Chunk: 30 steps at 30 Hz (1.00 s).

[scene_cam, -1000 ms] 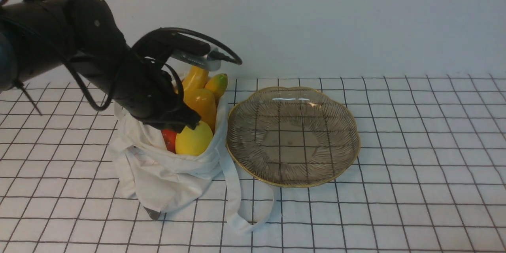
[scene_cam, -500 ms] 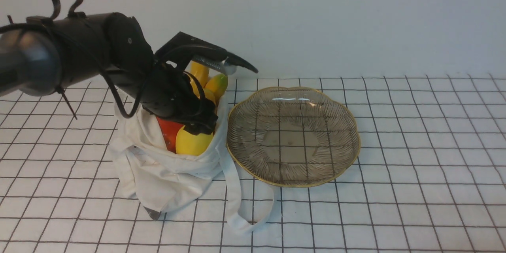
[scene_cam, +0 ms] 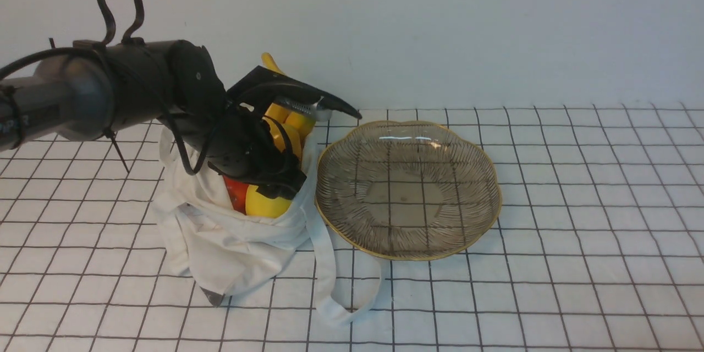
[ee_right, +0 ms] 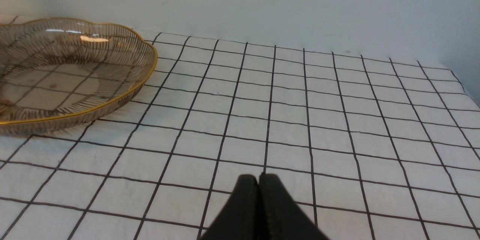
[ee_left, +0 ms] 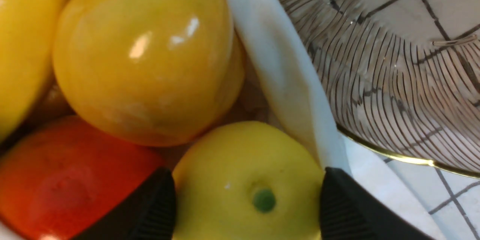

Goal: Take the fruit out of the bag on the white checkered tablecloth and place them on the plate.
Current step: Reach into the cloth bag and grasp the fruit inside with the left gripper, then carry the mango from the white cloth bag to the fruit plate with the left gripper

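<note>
The soft white cloth bag (scene_cam: 231, 242) slumps in folds on the checked tablecloth (scene_cam: 577, 242) covering the table, with a long strap (scene_cam: 330, 286) trailing toward the front edge. It is packed with glossy fruit: a matte-yellow lemon (ee_left: 243, 180) with a green dot, a round red one (ee_left: 63, 180), a smooth orange mango (ee_left: 142, 56), a small yellow-green one (scene_cam: 301, 121) and a banana (scene_cam: 268, 61).

The left tool (ee_left: 247, 198) is spread, its two ribbed black fingers (ee_left: 153, 210) straddling the lemon with their tips against its sides. The right tool (ee_right: 258, 195) is pressed together, low over bare tablecloth well to the right of the plate (scene_cam: 408, 190).

Since a second ago the left arm has swung lower and further right into the bag's mouth, covering more of the lemon and mango. The banana's tip now pokes up above the arm.

The plate, ribbed clear glass with a scalloped gold rim, holds nothing. Its left rim sits just beside the bag. Open cloth lies to its right and front, and the pale wall (scene_cam: 440, 22) stands close behind.
</note>
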Each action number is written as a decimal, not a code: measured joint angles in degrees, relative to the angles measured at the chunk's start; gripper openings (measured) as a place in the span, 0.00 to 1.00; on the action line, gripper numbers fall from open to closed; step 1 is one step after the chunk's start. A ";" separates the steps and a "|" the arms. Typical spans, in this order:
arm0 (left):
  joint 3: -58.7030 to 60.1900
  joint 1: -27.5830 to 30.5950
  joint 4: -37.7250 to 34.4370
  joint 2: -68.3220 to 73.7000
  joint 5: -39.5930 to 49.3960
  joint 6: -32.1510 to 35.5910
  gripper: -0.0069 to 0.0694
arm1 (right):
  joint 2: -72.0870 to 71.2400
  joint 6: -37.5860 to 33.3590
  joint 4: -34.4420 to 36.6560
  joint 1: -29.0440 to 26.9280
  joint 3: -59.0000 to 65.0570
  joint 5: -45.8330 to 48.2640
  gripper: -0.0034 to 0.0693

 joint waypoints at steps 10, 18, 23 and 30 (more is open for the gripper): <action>-0.34 0.00 0.00 0.79 1.89 0.00 0.66 | 0.00 0.00 0.00 0.00 0.00 0.00 0.03; -0.34 0.00 0.18 -4.94 4.12 -0.26 0.66 | 0.00 0.00 0.00 0.00 0.00 0.00 0.03; -0.34 0.00 0.07 -9.90 5.37 -0.33 0.66 | 0.00 0.00 0.00 0.00 0.00 0.00 0.03; -0.34 -1.67 -7.70 -16.40 7.88 0.69 0.66 | 0.00 0.00 0.00 0.00 0.00 0.00 0.03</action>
